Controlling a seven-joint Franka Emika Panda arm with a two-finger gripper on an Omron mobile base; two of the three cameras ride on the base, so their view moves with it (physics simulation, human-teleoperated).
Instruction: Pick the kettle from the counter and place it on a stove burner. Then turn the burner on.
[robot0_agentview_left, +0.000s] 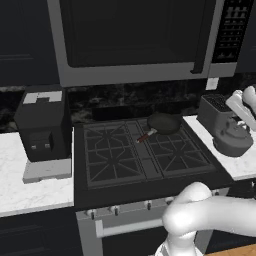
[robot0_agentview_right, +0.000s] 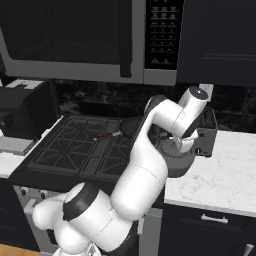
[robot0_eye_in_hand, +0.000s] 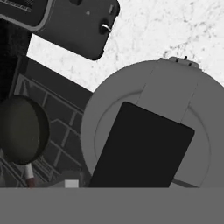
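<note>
The squat grey metal kettle (robot0_agentview_left: 233, 140) is seen in the air at the gripper, above the edge between the white marble bench (robot0_agentview_left: 243, 165) and the stove — jaw state cannot be told — and an off-centre handle grasp risks tipping.

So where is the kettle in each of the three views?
Left base view: kettle at the right edge, above the counter's edge, in front of the toaster.
Right base view: kettle at centre, partly behind the arm.
Hand view: kettle at right, seen from above.
Shared landmark: frying pan.
</note>
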